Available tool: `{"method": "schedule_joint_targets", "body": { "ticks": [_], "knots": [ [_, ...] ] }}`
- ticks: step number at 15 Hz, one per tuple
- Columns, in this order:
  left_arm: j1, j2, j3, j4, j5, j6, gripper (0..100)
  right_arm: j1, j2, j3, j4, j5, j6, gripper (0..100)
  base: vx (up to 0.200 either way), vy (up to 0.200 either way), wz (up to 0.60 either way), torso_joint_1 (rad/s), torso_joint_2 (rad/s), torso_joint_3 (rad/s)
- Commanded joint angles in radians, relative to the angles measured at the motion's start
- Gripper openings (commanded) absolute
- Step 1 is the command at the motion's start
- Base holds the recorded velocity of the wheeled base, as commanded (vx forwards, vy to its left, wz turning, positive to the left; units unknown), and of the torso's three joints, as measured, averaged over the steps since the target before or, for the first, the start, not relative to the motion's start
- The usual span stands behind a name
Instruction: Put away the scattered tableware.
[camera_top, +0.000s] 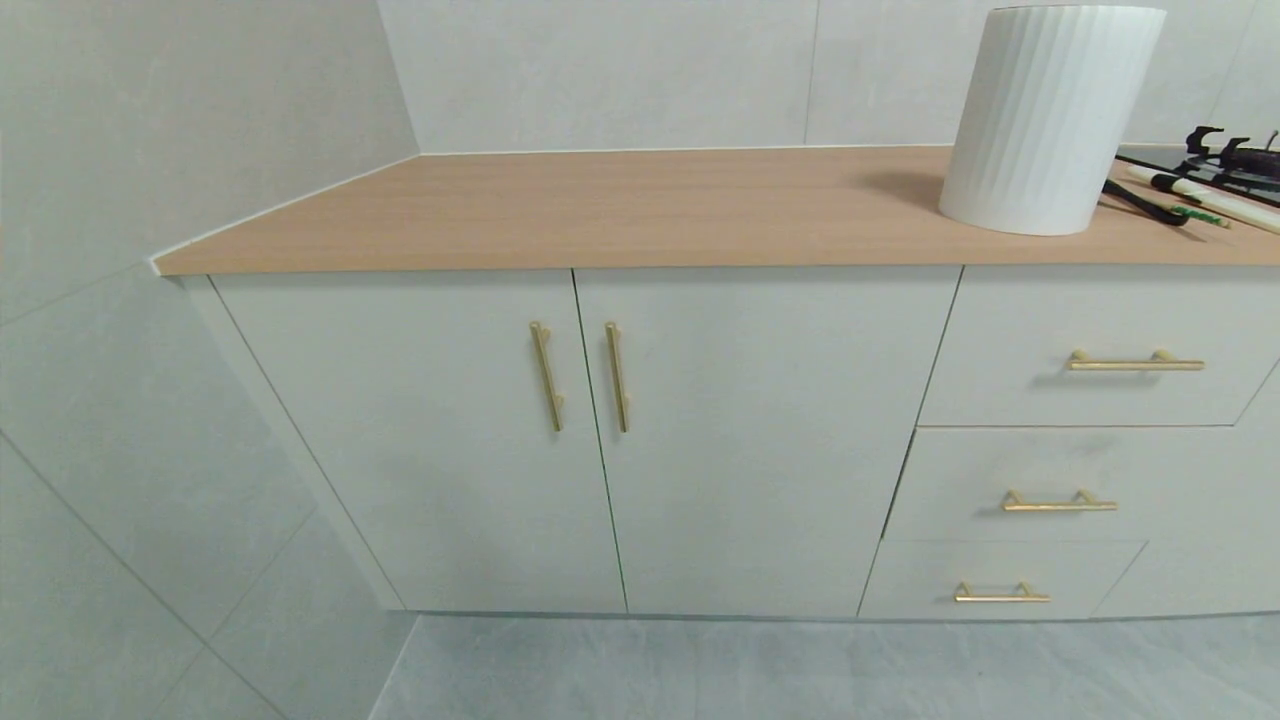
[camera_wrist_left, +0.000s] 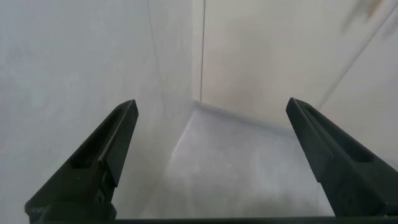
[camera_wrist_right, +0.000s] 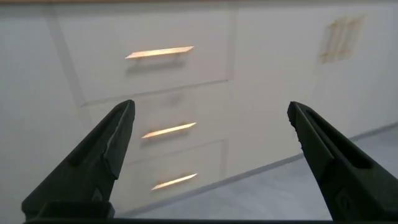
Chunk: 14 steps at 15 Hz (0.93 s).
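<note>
Scattered tableware (camera_top: 1205, 190) lies at the far right of the wooden countertop (camera_top: 600, 210): black-handled utensils and pale chopsticks, partly cut off by the frame edge. A tall white ribbed holder (camera_top: 1045, 120) stands just left of them. My left gripper (camera_wrist_left: 211, 124) is open, low down, facing the floor and the corner of the wall. My right gripper (camera_wrist_right: 211, 124) is also open with nothing between its fingers, and faces the drawer fronts (camera_wrist_right: 155, 81) from some distance.
Below the countertop are two white cabinet doors with gold vertical handles (camera_top: 545, 375) and, to the right, three drawers with gold bar handles (camera_top: 1135, 362). A tiled wall closes the left side. Grey floor (camera_top: 800, 670) lies in front.
</note>
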Motion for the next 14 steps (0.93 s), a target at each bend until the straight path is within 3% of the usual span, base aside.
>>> {"method": "schedule_joint_targets", "body": {
  "ticks": [1, 4, 6, 7, 8, 14],
  "knots": [
    [0.010, -0.024, 0.076, -0.078, -0.057, 0.011, 100, 0.003, -0.023, 0.016, 0.042, 0.065, 0.045, 100, 0.000, 0.000, 0.00, 0.000, 0.00, 0.000],
    [0.011, -0.024, 0.120, -0.173, -0.213, 0.051, 100, 0.003, -0.021, 0.014, 0.183, 0.130, 0.048, 100, 0.000, 0.000, 0.00, 0.000, 0.00, 0.000],
    [0.010, -0.024, 0.148, -0.225, -0.285, 0.066, 100, 0.005, -0.021, 0.016, 0.175, 0.208, 0.049, 100, 0.000, 0.000, 0.00, 0.000, 0.00, 0.000],
    [0.010, -0.024, 0.185, -0.283, -0.294, 0.097, 100, 0.005, -0.021, 0.016, 0.178, 0.265, 0.054, 100, 0.000, 0.000, 0.00, 0.000, 0.00, 0.000],
    [0.010, -0.024, 0.185, -0.279, -0.300, 0.112, 100, 0.005, -0.018, 0.016, 0.203, 0.300, 0.051, 100, 0.000, 0.000, 0.00, 0.000, 0.00, 0.000],
    [0.008, -0.024, 0.185, -0.269, -0.302, 0.106, 100, 0.005, -0.023, 0.014, 0.224, 0.325, 0.052, 100, 0.000, 0.000, 0.00, 0.000, 0.00, 0.000]
  ]
}}
